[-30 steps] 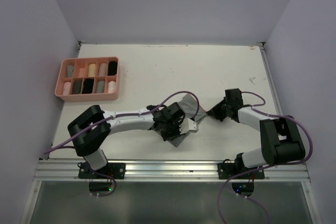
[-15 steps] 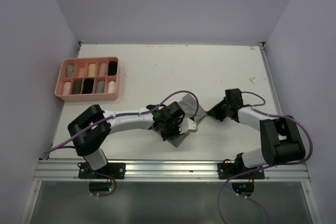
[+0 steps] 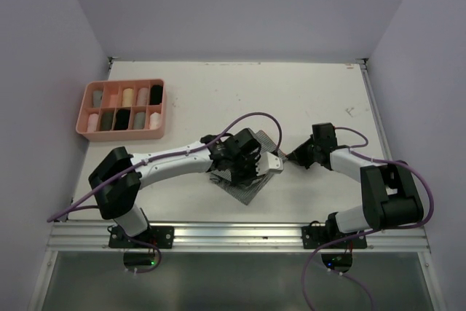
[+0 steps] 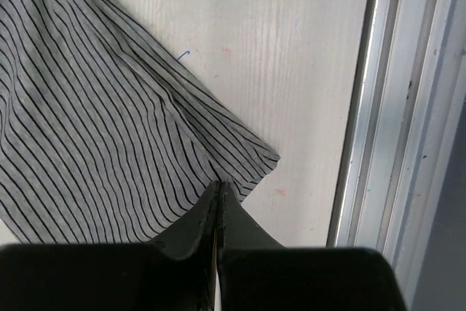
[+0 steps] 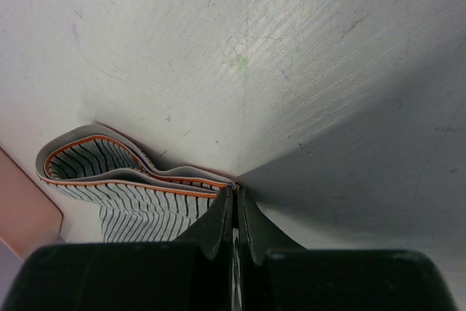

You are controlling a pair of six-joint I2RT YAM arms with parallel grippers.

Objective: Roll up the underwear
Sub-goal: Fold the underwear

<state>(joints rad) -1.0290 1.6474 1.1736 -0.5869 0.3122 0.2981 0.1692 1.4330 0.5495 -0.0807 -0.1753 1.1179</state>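
The tray [image 3: 120,135] sits at the table's [image 3: 218,92] left edge, pink, split into two rows of small compartments. Most of them hold one rolled garment each: pale, beige, grey and black rolls, standing side by side.

The underwear [image 3: 247,189] I am working on is the grey striped piece. It lies on the table well away from the tray, off to its right in the top view and nearer my bases.

My left arm stretches long and low from its base, passing the near side of the tray, with the wrist bent over the striped cloth. My left fingers [image 4: 218,189] are pressed together and empty above it by a corner, and the stripes lie flat below the tips.

My right arm is folded back on itself, its forearm lying low and pointing toward the tray. My right fingers [image 5: 234,194] are closed on the orange-trimmed edge, where the cloth doubles over in a loose fold.
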